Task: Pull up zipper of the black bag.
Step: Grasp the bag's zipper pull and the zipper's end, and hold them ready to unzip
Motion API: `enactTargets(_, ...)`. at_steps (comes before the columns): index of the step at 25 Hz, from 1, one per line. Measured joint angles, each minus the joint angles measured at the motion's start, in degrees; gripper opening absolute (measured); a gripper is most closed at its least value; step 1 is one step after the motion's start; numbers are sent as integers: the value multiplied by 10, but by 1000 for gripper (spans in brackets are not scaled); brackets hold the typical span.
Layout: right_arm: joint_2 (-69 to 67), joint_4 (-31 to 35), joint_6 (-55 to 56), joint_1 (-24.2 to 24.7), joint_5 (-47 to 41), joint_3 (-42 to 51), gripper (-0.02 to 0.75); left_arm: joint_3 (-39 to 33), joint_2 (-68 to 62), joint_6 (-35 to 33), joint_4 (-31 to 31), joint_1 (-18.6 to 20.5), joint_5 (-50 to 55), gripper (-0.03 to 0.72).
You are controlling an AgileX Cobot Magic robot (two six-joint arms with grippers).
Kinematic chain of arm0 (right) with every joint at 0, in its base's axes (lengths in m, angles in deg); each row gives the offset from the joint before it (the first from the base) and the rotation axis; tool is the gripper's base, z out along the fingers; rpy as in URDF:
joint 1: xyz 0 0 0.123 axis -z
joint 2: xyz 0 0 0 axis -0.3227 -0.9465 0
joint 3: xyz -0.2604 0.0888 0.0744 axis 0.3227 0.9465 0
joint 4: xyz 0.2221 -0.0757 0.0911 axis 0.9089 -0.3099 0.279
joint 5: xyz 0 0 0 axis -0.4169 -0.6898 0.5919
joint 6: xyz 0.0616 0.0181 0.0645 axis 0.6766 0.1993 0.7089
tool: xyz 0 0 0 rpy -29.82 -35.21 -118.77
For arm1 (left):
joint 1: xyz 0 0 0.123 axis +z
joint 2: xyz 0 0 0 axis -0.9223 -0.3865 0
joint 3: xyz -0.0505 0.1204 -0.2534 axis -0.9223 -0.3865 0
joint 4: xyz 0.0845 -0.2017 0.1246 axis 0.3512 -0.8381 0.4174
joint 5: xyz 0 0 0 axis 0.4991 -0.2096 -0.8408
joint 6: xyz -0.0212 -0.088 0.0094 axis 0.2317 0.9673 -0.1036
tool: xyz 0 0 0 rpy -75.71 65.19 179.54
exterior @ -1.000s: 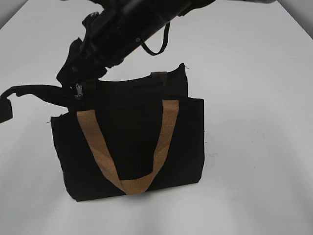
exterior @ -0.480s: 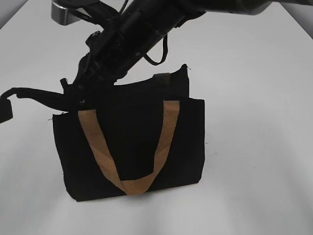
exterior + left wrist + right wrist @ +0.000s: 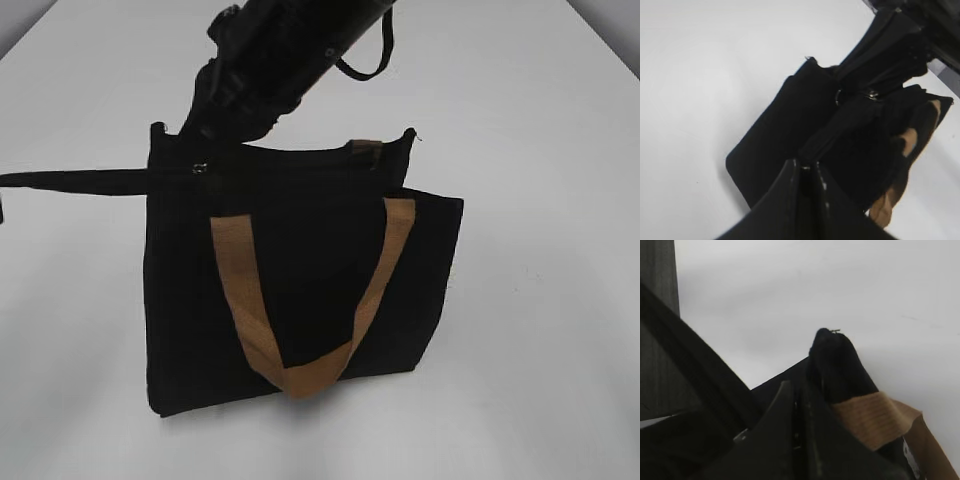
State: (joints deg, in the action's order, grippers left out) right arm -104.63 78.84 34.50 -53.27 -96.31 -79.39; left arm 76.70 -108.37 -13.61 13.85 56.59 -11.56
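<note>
Where set on white worktop [image 3: 560,120]: black bag [image 3: 300,300], upright, tan handle [image 3: 310,375] looped down front panel. Zipper [image 3: 200,168] pull, silvery, at top edge near left corner. Right hand [image 3: 797,410]: fingers pressed together, seemingly at the top edge; grip on pull unclear. Left hand [image 3: 807,170]: narrow, clamped on black strap [image 3: 70,180] drawn taut leftward from bag.

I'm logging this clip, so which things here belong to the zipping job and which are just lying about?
Job: rectangular black fabric bag; its thin black zipper with silvery pull; left gripper; right gripper.
Lying about: nothing seen; the white table only supports.
</note>
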Motion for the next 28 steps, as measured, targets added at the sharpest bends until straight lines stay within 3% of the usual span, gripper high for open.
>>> enactTargets(9,7,27,31,3,26,0,-1,0,-61,17,6,0,-11,25)
enactTargets(12,15,-24,93,21,1,2,-1,1,-59,17,3,0,-8,24)
enactTargets(15,10,-35,121,34,43,-1,-1,4,-51,17,-4,0,-1,24)
enactTargets(18,6,-78,147,48,-34,-3,-1,4,-51,17,-2,0,-7,24)
enactTargets(28,21,-37,134,73,-80,-5,-1,4,-51,17,-16,0,-12,24)
